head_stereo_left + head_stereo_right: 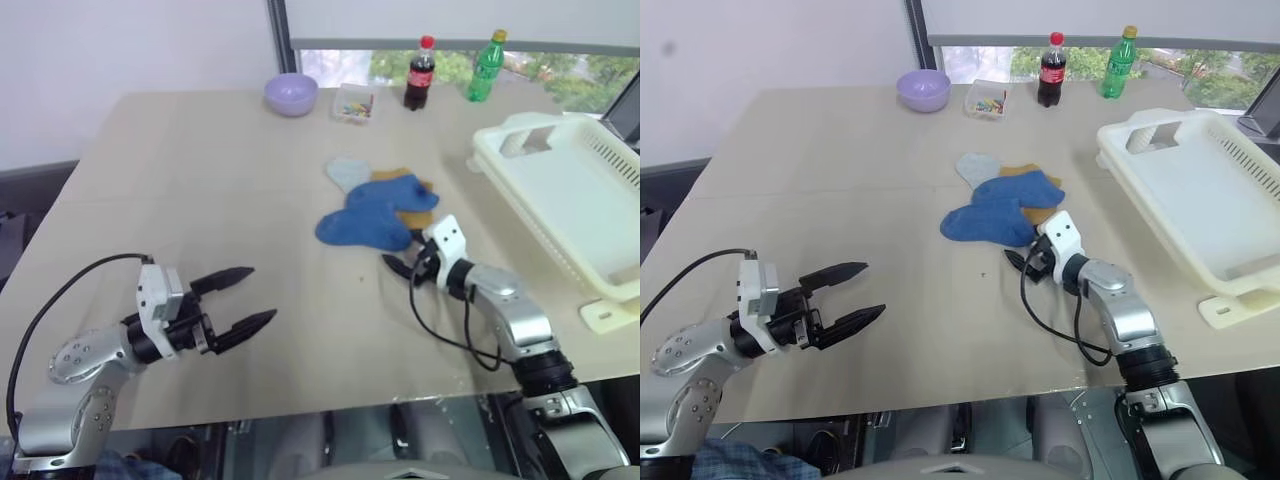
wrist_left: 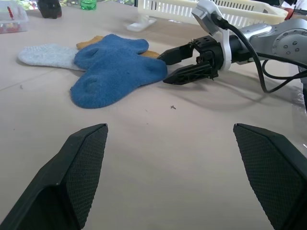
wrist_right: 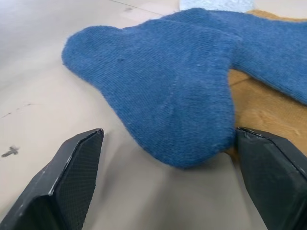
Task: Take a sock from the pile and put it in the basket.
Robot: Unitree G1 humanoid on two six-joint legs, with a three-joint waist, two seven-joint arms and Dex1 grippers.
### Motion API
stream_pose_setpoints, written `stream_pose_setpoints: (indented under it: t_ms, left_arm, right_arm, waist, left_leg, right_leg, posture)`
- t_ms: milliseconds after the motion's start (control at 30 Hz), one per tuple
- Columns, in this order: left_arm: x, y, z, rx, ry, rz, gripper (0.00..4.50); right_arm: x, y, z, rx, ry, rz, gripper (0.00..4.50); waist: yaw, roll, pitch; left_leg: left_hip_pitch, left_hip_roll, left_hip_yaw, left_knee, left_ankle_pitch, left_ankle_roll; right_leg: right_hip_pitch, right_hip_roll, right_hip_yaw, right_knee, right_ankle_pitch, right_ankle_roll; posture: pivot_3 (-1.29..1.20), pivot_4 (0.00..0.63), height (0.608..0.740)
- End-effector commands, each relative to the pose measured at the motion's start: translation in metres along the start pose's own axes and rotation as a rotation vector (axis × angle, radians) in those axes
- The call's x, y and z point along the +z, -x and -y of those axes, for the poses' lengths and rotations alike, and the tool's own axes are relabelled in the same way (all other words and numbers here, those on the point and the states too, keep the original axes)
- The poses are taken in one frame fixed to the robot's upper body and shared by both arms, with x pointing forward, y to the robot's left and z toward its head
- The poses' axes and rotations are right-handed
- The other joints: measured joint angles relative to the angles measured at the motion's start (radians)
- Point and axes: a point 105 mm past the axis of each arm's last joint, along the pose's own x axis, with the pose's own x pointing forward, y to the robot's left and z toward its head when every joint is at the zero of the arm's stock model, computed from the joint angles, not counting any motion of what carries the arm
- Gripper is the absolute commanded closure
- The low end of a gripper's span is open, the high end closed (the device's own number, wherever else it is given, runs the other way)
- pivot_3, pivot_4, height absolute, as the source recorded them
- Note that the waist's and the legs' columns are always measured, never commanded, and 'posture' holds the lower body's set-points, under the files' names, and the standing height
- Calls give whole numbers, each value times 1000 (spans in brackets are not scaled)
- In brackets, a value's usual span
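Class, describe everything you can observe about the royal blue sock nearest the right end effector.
The royal blue sock looks soft and knitted, lying flat and limp on the tan table. It tops a small pile, overlapping a second blue sock and a mustard yellow one, with a pale blue sock behind. The right end effector, fingers apart, sits at its rounded edge, not gripping it.

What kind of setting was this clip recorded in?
Probably an indoor office or lab set up for a tabletop trial: a wide beige table by a window with a lowered grey roller blind, staged with a cream-white slotted plastic basket and a small heap of soft socks.
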Motion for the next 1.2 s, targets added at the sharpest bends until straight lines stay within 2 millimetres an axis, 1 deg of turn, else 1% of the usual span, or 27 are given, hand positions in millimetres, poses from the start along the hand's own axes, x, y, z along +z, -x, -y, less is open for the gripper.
stream_pose_setpoints:
  t_ms: [33,100,200,233,333,367,433,500,567,600,667,833,867,900,967,1000,1033,1067,1100,1133,1167,1200]
  left_arm:
    - [9,0,-1,9,-45,25,0]
    - [9,0,-2,13,-46,26,0]
    - [8,0,-3,15,-45,25,0]
    - [7,0,-3,15,-45,25,0]
    - [6,0,-3,15,-43,25,0]
    - [6,0,-3,15,-43,25,0]
    - [6,0,-3,13,-43,25,0]
    - [6,0,-3,12,-44,25,0]
    - [6,0,-4,11,-44,26,0]
    - [5,0,-4,10,-44,25,0]
    - [4,-1,-4,6,-42,25,0]
    - [2,-4,-3,-9,-37,27,0]
    - [2,-4,-4,-12,-37,27,0]
    - [1,-5,-4,-14,-38,28,0]
    - [1,-6,-5,-16,-39,28,0]
    - [1,-6,-5,-17,-40,29,0]
    - [1,-6,-5,-19,-40,30,0]
    - [1,-6,-5,-21,-39,30,0]
    - [0,-6,-4,-24,-39,30,0]
    - [0,-6,-4,-26,-39,29,0]
    - [0,-6,-4,-29,-38,29,0]
    - [0,-6,-3,-30,-37,29,0]
  right_arm:
    - [11,-1,-4,13,20,54,1511]
    - [13,-2,-4,13,20,65,2467]
    - [15,-2,-4,14,23,69,4013]
    - [15,-1,-4,14,24,70,4429]
    - [13,1,-7,28,10,62,4429]
    - [10,2,-13,59,-10,45,4429]
    - [5,9,-33,158,-49,-2,4429]
    - [2,20,-52,245,-107,-41,4429]
    - [1,30,-64,298,-154,-74,4429]
    - [-1,38,-70,329,-178,-104,4429]
    - [-12,61,-80,398,-202,-201,4429]
    - [-28,102,-86,481,-254,-372,4429]
    - [-31,111,-85,485,-265,-405,4429]
    - [-34,117,-81,476,-268,-427,4429]
    - [-36,118,-65,381,-261,-424,4429]
    - [-37,116,-53,316,-255,-412,3873]
    - [-37,115,-45,270,-250,-405,3592]
    - [-37,115,-40,242,-242,-399,3093]
    - [-36,115,-37,230,-236,-392,2726]
    - [-34,115,-37,233,-241,-386,2145]
    - [-33,116,-39,238,-246,-381,1808]
    - [-32,117,-41,243,-252,-379,1285]
  waist:
    - [0,0,0]
    - [0,0,0]
    - [0,0,0]
    - [0,0,0]
    - [0,0,0]
    - [0,0,0]
    - [1,0,0]
    - [3,0,0]
    - [2,0,0]
    - [1,0,0]
    - [3,0,0]
    - [4,-3,-2]
    - [4,-4,-2]
    - [4,-4,-3]
    - [4,-7,-4]
    - [4,-7,-4]
    - [3,-8,-5]
    - [2,-8,-5]
    - [2,-9,-5]
    - [3,-9,-6]
    - [3,-9,-6]
    - [3,-9,-6]
  left_leg:
    - [0,0,0,0,0,0]
    - [0,0,0,0,0,0]
    - [0,0,0,0,0,0]
    - [0,0,0,0,0,0]
    - [0,0,0,0,0,0]
    - [0,0,0,0,0,0]
    - [0,0,0,0,0,0]
    - [0,0,-1,0,0,0]
    - [0,1,-1,-1,0,0]
    - [0,2,-2,-1,0,0]
    - [0,2,-2,0,0,0]
    - [1,2,-3,0,0,0]
    - [1,2,-3,0,0,0]
    - [1,2,-3,0,0,0]
    - [1,2,-3,0,0,0]
    - [1,1,-3,0,0,0]
    - [1,1,-3,0,0,0]
    - [1,2,-3,0,0,0]
    - [1,2,-3,1,0,0]
    - [2,2,-3,1,0,0]
    - [2,4,-3,2,0,0]
    - [1,4,-3,3,0,0]
  right_leg:
    - [0,0,0,0,0,0]
    - [0,0,0,0,0,0]
    - [0,0,0,0,0,0]
    - [0,0,0,0,0,0]
    - [0,0,0,0,0,0]
    - [0,0,0,0,0,0]
    - [0,0,0,0,0,0]
    - [0,0,0,0,0,0]
    - [0,0,0,0,0,0]
    - [0,0,0,0,0,0]
    - [0,0,0,0,0,0]
    - [0,-1,0,0,-1,1]
    - [0,-1,0,0,-1,2]
    - [0,-1,0,0,-2,3]
    - [0,-1,0,0,-2,3]
    - [0,0,0,0,-2,3]
    - [0,0,0,0,-2,3]
    - [0,0,0,0,-2,3]
    - [0,0,0,0,-1,3]
    - [1,0,0,0,-1,3]
    - [1,0,1,0,-1,2]
    - [1,0,1,0,0,2]
  posture:
    - [0,150,740]
    - [0,150,740]
    - [0,150,740]
    - [0,150,740]
    - [0,150,740]
    - [0,150,740]
    - [0,150,740]
    - [0,150,740]
    - [0,150,740]
    - [0,150,740]
    - [0,150,740]
    - [0,150,740]
    - [0,150,740]
    - [0,150,740]
    - [0,150,740]
    - [0,150,740]
    - [0,150,740]
    - [0,150,740]
    - [0,150,740]
    - [0,150,740]
    - [0,150,740]
    - [0,150,740]
